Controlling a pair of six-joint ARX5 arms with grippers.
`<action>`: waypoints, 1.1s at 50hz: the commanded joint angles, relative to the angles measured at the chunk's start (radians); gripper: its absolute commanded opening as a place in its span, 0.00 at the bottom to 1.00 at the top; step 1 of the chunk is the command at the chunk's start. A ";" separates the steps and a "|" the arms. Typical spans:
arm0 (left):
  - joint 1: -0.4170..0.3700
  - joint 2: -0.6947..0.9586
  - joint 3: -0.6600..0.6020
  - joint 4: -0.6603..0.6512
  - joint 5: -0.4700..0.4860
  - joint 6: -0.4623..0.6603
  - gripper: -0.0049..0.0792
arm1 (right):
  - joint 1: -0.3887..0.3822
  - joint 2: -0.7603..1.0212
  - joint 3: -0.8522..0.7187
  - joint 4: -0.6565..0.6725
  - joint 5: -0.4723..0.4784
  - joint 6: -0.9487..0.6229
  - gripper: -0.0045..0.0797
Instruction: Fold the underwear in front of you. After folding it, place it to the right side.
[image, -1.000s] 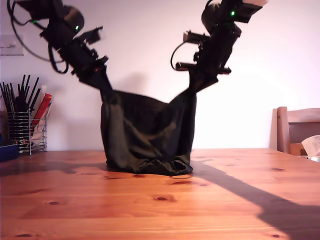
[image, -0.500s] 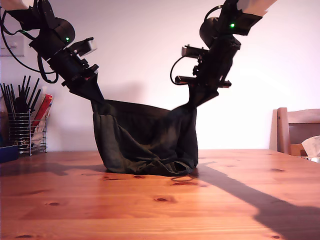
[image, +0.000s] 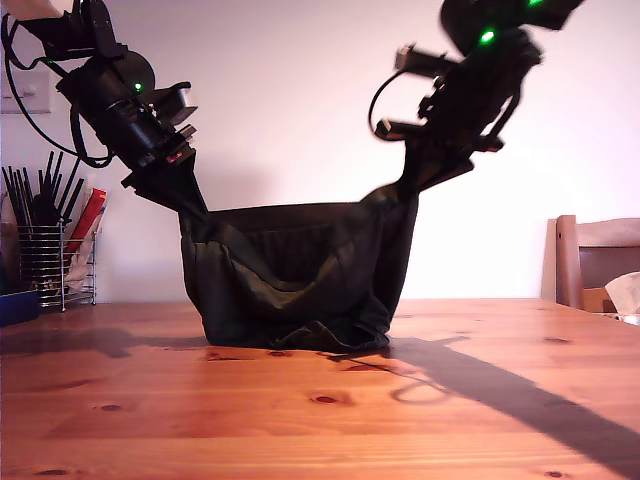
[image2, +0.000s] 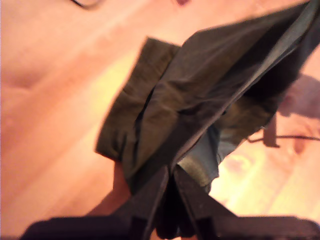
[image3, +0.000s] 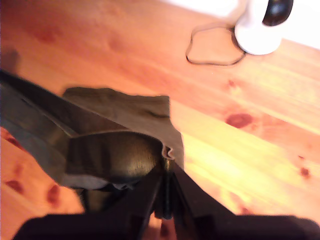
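Observation:
The underwear is dark olive, almost black cloth. It hangs stretched between both grippers above the wooden table, and its lower folds rest on the wood. My first gripper is at the exterior view's right and is shut on one top corner. In the first wrist view that gripper pinches the underwear, which runs away from the jaws. My second gripper is at the exterior view's left and is shut on the other corner. The second wrist view shows that gripper clamping a wrinkled hem of the underwear.
A wire holder of utensils and a blue object stand at the exterior view's left. A wooden chair and white tissue are at its right. A small white round camera with a looped cable sits near the table's edge.
The first gripper has moved up and toward the exterior view's right, and the second has shifted slightly left. The underwear is pulled wider and its top hem hangs straighter.

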 joint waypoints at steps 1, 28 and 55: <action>0.000 -0.090 -0.053 0.015 0.001 -0.005 0.03 | -0.009 -0.005 -0.057 0.020 -0.006 0.019 0.04; 0.000 -0.755 -1.043 0.737 -0.074 -0.172 0.03 | 0.056 -0.177 -0.300 0.078 -0.057 0.018 0.04; -0.050 -1.052 -1.611 0.918 -0.087 -0.325 0.03 | 0.128 -0.460 -0.745 0.085 -0.059 0.066 0.04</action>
